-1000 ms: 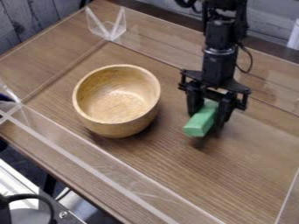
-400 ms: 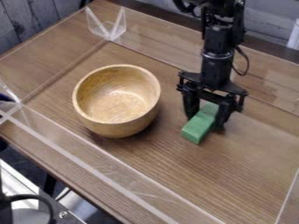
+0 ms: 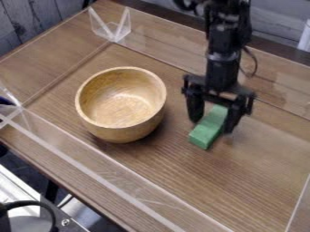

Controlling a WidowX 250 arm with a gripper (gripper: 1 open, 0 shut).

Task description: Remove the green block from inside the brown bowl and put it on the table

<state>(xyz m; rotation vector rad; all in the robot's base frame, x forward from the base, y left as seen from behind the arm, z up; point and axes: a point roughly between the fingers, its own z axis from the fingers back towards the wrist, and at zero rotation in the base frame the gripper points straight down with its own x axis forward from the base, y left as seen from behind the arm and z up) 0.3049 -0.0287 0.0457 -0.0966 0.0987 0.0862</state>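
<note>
Green block (image 3: 208, 128) lies on the wood-grain surface (image 3: 145, 172), outside the brown bowl (image 3: 121, 104) and near it, toward three o'clock and slightly toward four. It is a small, elongated bar in a cool, matte green, running from about one o'clock to seven, its lower end fully visible and its upper end partly hidden among the dark fingers. The jaws (image 3: 216, 109) are spread wide around its upper part, blurred, with no grip on it. The bowl is round, light brown and thick-walled, with a smooth, paler interior.
</note>
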